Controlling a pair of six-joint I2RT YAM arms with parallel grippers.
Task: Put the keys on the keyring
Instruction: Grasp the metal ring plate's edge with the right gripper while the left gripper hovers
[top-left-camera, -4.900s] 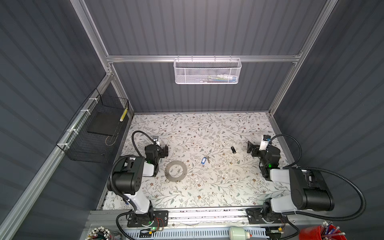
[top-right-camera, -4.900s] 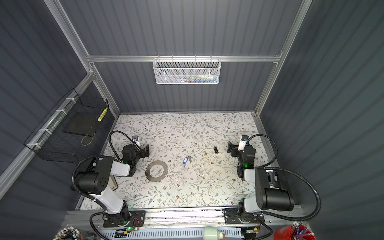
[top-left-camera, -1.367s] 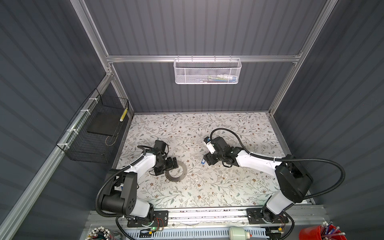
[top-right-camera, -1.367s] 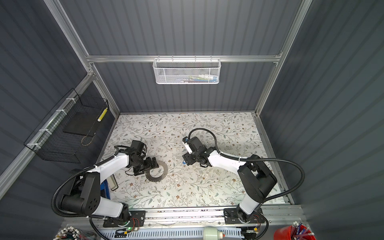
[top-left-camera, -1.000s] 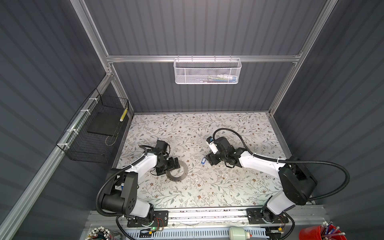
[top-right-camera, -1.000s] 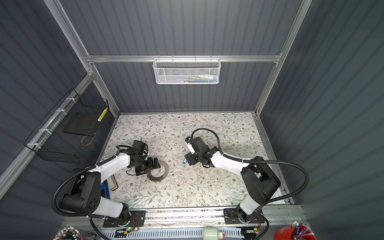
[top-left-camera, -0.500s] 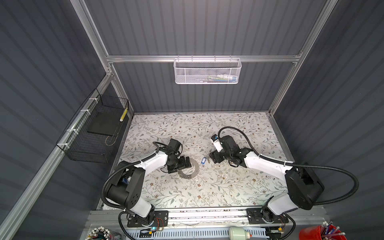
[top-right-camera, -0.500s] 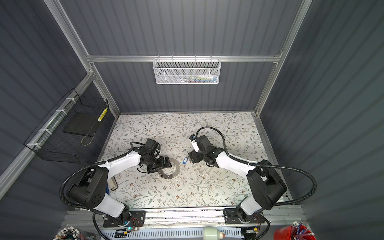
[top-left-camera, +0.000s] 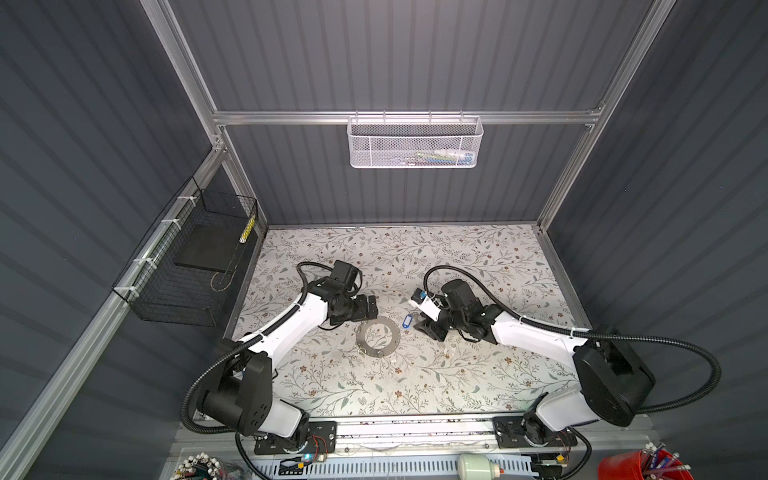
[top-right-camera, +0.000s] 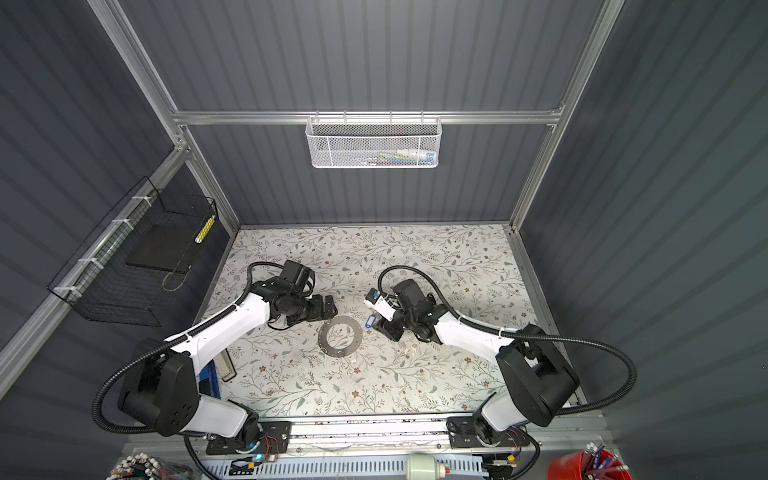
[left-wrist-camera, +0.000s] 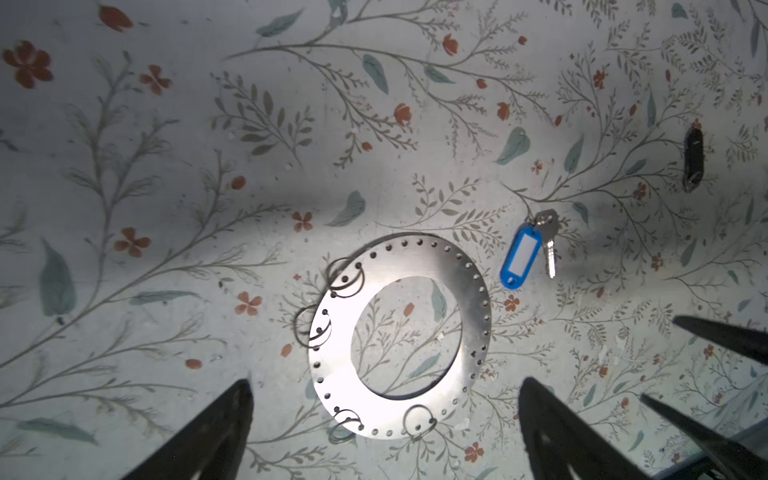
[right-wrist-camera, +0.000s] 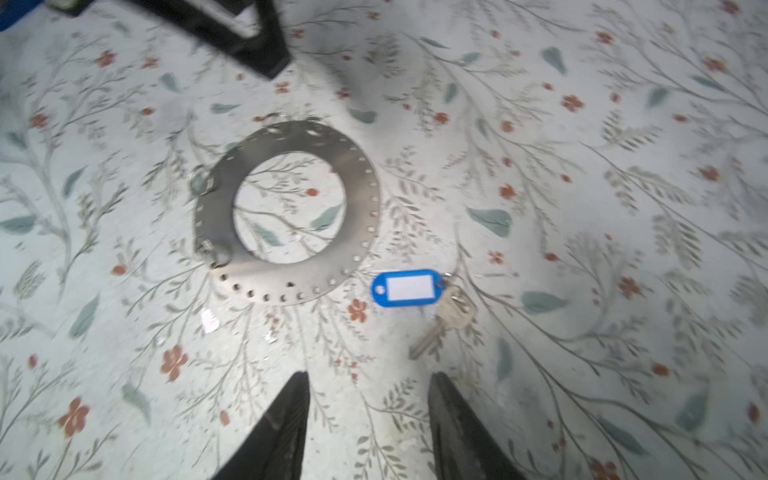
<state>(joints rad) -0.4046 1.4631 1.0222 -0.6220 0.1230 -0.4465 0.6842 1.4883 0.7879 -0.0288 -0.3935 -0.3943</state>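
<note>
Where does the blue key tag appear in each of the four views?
In a top view: blue key tag mid-table, right of the perforated metal ring.
In a top view: same spot, right of that ring.
Left wrist: beside the ring's rim.
Right wrist: beside the ring's rim.
Shared landmark: the ring.

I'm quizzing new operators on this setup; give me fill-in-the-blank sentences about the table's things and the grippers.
The silver key is joined to a ___ plastic tag.
A second tag, lying apart, is ___.
The left gripper holds ___.
The right gripper's jaws stand ___.
Missing words: blue, black, nothing, open.
</note>
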